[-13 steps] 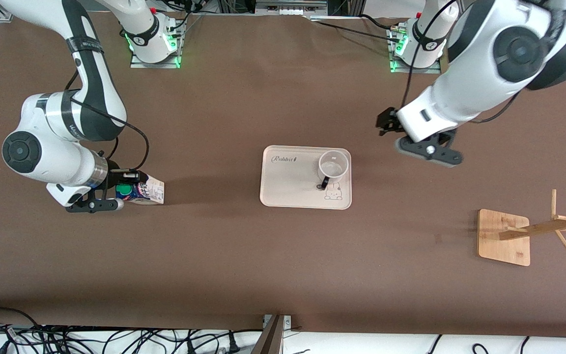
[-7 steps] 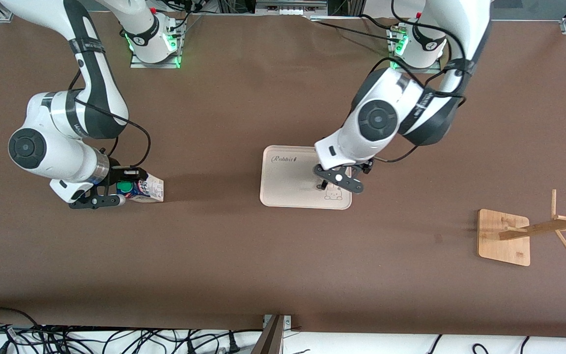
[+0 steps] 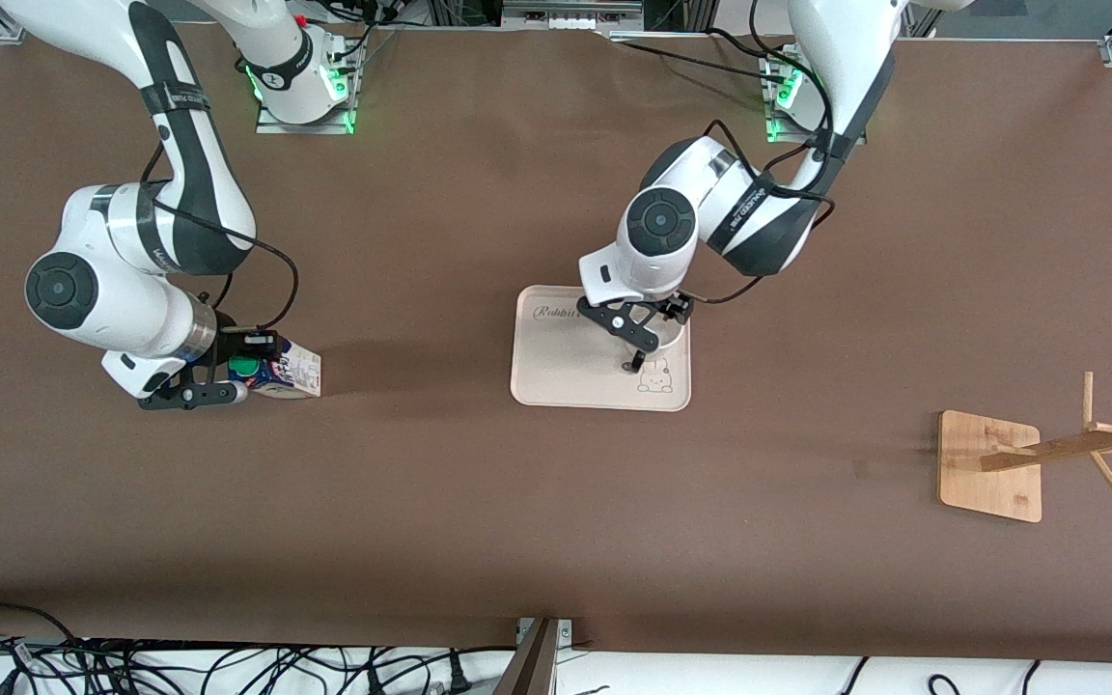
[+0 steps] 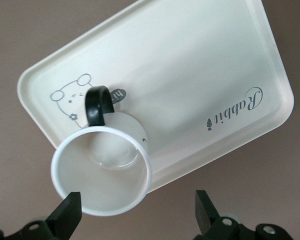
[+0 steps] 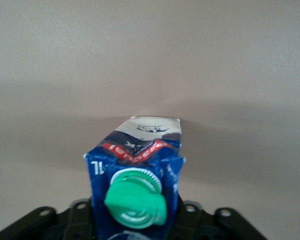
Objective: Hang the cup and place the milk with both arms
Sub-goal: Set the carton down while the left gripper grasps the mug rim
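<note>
The white cup (image 4: 102,172) stands on the cream tray (image 3: 566,376), its black handle (image 3: 633,365) pointing toward the front camera. My left gripper (image 3: 654,328) hangs just over the cup and hides most of it in the front view. In the left wrist view it (image 4: 137,212) is open, with the cup's rim partly between the fingertips (image 4: 70,212). The blue and white milk (image 3: 291,375) with its green cap (image 5: 135,197) stands on the table toward the right arm's end. My right gripper (image 3: 245,367) is shut on its top part.
A wooden cup rack (image 3: 990,463) with slanted pegs stands on a square base on the left arm's side of the table, nearer the front camera than the tray. The tray (image 4: 200,65) bears a rabbit drawing and lettering. Cables lie along the table's front edge.
My left arm has swung in from over bare table near its own end and come down over the cup on the tray. My right gripper and the milk have barely moved.
</note>
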Controlling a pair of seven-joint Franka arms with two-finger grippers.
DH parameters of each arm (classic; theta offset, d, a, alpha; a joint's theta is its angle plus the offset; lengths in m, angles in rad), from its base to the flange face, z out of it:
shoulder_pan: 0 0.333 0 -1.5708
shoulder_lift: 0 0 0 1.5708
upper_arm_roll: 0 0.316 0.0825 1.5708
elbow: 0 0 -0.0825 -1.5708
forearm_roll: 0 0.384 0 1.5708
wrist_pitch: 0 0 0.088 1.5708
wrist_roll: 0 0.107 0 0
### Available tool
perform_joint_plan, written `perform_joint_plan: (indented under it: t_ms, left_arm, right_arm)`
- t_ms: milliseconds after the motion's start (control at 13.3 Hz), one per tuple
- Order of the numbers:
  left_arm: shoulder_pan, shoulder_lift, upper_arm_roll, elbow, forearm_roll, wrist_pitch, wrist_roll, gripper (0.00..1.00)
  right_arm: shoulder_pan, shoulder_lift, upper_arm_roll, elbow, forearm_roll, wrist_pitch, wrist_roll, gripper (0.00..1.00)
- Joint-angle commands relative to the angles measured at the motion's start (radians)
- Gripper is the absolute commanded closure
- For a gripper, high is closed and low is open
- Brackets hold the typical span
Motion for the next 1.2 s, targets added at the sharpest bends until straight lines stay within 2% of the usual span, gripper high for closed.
perform_joint_plan:
  t_ms: [0,300,525,750,825,900,1125]
  left_arm:
    - [-0.006,-0.030,0.006,-0.101,0.025,0.110,-0.014,0.00]
    - [-0.011,-0.028,0.006,-0.179,0.063,0.268,0.000,0.00]
    - [-0.011,-0.027,0.006,-0.182,0.093,0.285,-0.002,0.61]
    - [-0.012,-0.027,0.006,-0.187,0.093,0.284,-0.002,0.84]
    - [-0.012,-0.027,0.006,-0.195,0.093,0.284,-0.002,0.96]
    - [-0.012,-0.027,0.006,-0.195,0.093,0.284,-0.002,1.00]
    - [-0.011,-0.030,0.006,-0.181,0.093,0.284,-0.002,1.00]
  right_arm:
    - [-0.001,-0.017,-0.003,-0.021,-0.004,0.016,-0.013,0.00]
    - [0.001,-0.026,-0.003,-0.011,-0.001,0.007,-0.012,0.00]
    - [0.001,-0.027,-0.003,0.015,-0.001,0.007,-0.013,0.00]
    - [-0.002,-0.023,-0.003,0.090,0.003,0.007,-0.007,0.00]
    - [-0.002,-0.021,-0.003,0.113,0.001,0.004,-0.007,0.00]
    - [-0.002,-0.027,-0.003,0.119,0.001,-0.007,-0.006,0.00]
    - [-0.002,-0.081,-0.005,0.162,0.001,-0.118,-0.004,0.00]
